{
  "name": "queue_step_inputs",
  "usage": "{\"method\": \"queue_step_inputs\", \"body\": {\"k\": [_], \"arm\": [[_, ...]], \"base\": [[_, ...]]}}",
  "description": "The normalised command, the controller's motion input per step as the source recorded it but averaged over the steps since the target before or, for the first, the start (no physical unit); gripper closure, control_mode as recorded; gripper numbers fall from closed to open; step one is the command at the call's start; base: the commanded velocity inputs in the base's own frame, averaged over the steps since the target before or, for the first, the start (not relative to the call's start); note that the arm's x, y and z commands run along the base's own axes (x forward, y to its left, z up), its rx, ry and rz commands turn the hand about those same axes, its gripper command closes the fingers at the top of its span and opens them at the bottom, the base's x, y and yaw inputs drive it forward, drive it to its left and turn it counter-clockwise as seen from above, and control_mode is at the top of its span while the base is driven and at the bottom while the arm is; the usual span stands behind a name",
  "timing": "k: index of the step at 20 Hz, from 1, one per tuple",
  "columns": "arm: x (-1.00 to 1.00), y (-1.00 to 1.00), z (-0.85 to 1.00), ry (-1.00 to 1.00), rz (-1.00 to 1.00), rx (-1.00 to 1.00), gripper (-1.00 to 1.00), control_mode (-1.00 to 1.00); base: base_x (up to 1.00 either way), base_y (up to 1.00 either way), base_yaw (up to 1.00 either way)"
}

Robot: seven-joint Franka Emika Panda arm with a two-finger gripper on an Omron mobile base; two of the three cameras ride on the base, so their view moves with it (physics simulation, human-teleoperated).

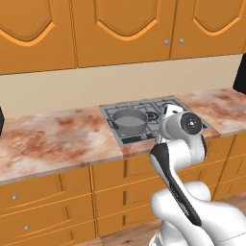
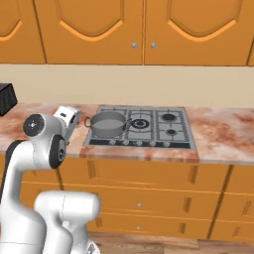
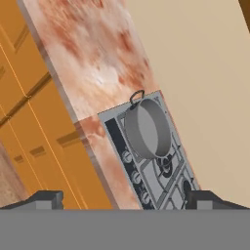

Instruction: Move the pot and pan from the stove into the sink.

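Note:
The grey metal pot (image 1: 129, 121) (image 2: 107, 124) (image 3: 146, 128) stands on the front left burner of the stove (image 1: 161, 111) (image 2: 166, 126) (image 3: 155, 179), with nothing in it. A dark loop handle points toward the counter on its left. My gripper (image 3: 125, 199) is open, its two dark fingertips wide apart with nothing between them. It hangs in front of the counter, short of the stove and apart from the pot. The hand view is rolled, so the counter runs diagonally. The pan and the sink are out of view.
Reddish marble counter (image 1: 53, 137) (image 2: 223, 131) extends on both sides of the stove. Orange wall cabinets (image 2: 94, 30) hang above and drawers (image 2: 139, 191) sit below. A black appliance (image 2: 6, 99) stands at the counter's left end and another dark object (image 1: 240, 74) at the right.

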Motion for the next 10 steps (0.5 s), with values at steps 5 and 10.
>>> {"method": "queue_step_inputs", "body": {"k": [5,10], "arm": [[0.0,0.0,0.0,0.0,0.0,0.0,-1.0,1.0],[0.0,0.0,0.0,0.0,0.0,0.0,-1.0,1.0]], "base": [[0.2,0.06,-0.03],[0.18,0.05,-0.03]]}}
